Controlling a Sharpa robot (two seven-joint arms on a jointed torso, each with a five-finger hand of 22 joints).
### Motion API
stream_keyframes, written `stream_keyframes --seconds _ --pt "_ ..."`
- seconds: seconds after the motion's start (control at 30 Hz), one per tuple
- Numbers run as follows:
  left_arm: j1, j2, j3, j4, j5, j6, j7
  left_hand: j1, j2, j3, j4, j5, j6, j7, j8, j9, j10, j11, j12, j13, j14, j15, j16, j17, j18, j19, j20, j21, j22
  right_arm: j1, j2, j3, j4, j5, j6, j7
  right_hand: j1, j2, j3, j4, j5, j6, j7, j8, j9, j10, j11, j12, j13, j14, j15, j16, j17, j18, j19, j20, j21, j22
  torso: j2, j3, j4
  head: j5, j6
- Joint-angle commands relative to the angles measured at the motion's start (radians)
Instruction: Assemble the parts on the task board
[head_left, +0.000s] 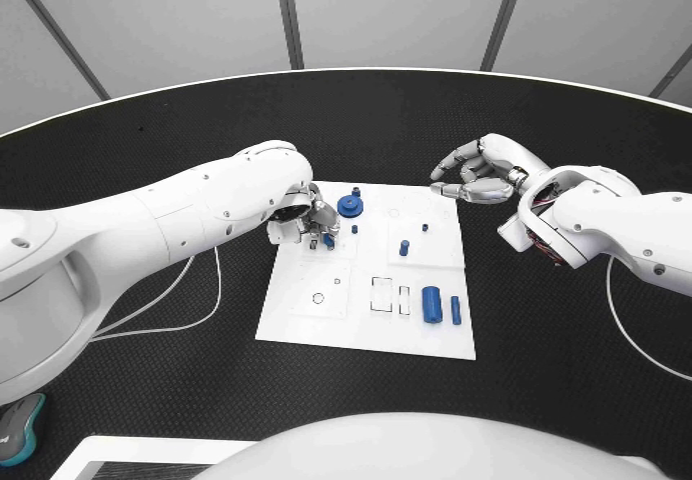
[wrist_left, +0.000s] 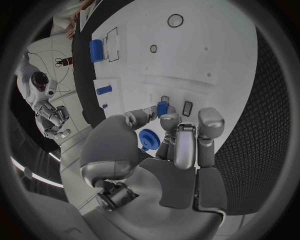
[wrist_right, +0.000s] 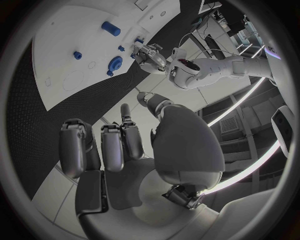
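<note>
**Meanwhile, one small part meets its slot while the other hand waits**

Over the far left part of the white rectangular task board (head_left: 368, 275), the left silver hand (head_left: 299, 222) pinches a small blue block-shaped part (wrist_left: 162, 108) between its fingertips (wrist_left: 170, 120). The piece sits low against the board, right beside a small dark-outlined rectangular slot (wrist_left: 187, 108), which suggests it is being lined up for seating there; whether it has already entered a recess cannot be told. Holding it by the tips rather than deep in the palm probably leaves the lower end free to go in.

Just beside that hand lies the blue toothed gear wheel (head_left: 351, 208), near the board's far edge. Nearer the robot, a thick blue cylinder (head_left: 431, 300) and a thin blue rod (head_left: 456, 309) lie side by side on the board's right part, apparently waiting their turn next to outlined pockets. A short blue peg (head_left: 405, 247) stands mid-board.

Off the board's far right corner, the right silver hand (head_left: 482, 172) hovers above the black table (head_left: 144, 150), fingers loosely curled and parted, holding nothing — likely parked clear so the left arm has room.
</note>
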Motion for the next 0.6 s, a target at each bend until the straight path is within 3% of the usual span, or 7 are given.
stream_keyframes --seconds 0.03,0.6 --pt "0.000 0.001 0.000 0.000 -0.004 -0.007 -0.008 0.024 0.031 0.008 -0.005 0.003 -0.030 -0.032 -0.003 -0.010 -0.019 -0.013 0.000 0.001 0.064 0.005 -0.003 0.124 0.002 -0.003 0.003 -0.004 -0.001 0.000 0.000 0.000 0.000 0.000 0.000 0.000 0.000 -0.001 0.005 0.002 0.003 -0.008 0.000 0.005 -0.001 0.001 -0.006 0.000 0.121 0.074 -0.008 -0.006 0.135 0.010 0.029 -0.008 -0.005 0.125 0.000 0.0004 -0.0001 0.000 0.001" --pt "0.000 0.006 0.000 0.001 -0.036 -0.007 -0.005 0.028 0.027 0.009 -0.011 0.003 -0.030 -0.032 0.001 -0.007 -0.017 -0.012 0.006 0.007 0.065 0.006 -0.003 0.125 0.001 -0.002 0.004 -0.002 0.003 0.000 0.002 0.000 -0.001 0.000 0.006 0.000 0.000 0.000 0.007 0.003 0.008 -0.009 0.000 0.006 -0.001 0.001 -0.006 0.000 0.121 0.074 -0.008 -0.006 0.136 0.010 0.029 -0.008 -0.005 0.125 0.000 -0.0001 0.0002 -0.001 0.002"
